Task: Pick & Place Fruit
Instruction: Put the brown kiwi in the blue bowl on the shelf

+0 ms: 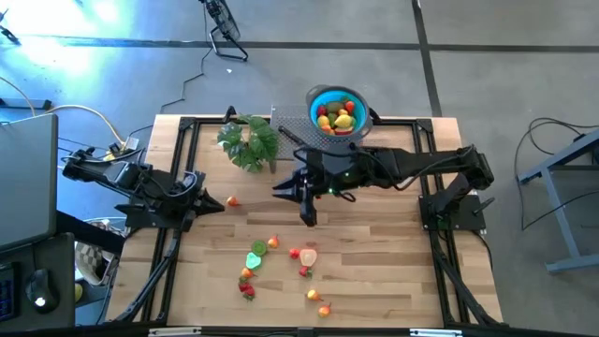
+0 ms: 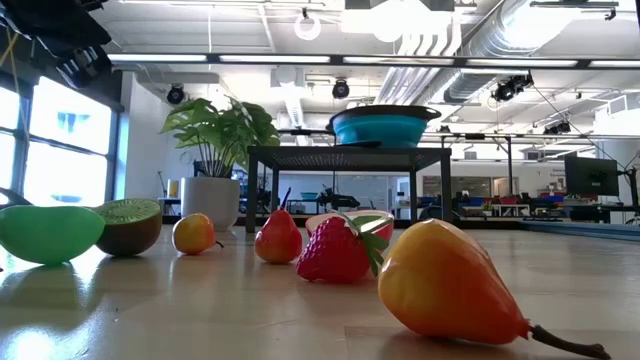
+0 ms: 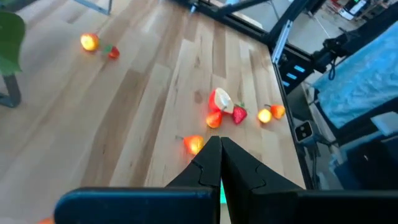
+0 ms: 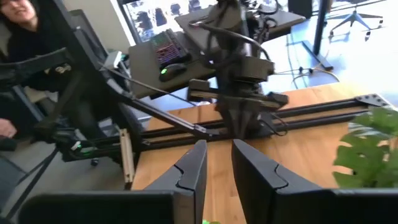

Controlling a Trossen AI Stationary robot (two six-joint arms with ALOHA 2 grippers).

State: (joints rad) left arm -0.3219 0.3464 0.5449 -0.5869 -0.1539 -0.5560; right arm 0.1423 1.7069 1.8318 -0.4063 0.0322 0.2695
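Observation:
Several small toy fruits lie scattered on the wooden table's near half: a green kiwi half (image 1: 255, 253), strawberries (image 1: 247, 290) and orange pieces (image 1: 316, 296). They also show up close in the low view, as a kiwi half (image 2: 128, 225) and a strawberry (image 2: 335, 250). The blue bowl (image 1: 337, 110) holds more fruit and stands on a black rack at the far edge. My left gripper (image 1: 217, 204) is shut at the table's left. One small orange fruit (image 3: 194, 144) lies just beyond its tips, apart from them. My right gripper (image 1: 282, 190) is nearly shut over the table's middle and holds nothing.
A bushy green plant (image 1: 249, 140) in a white pot (image 2: 210, 200) stands at the far edge, left of the bowl. The black rack (image 2: 345, 155) carries the bowl above table height. Black frame rails (image 1: 178, 168) run along the table's sides. A person sits beyond the table's left side (image 4: 18, 37).

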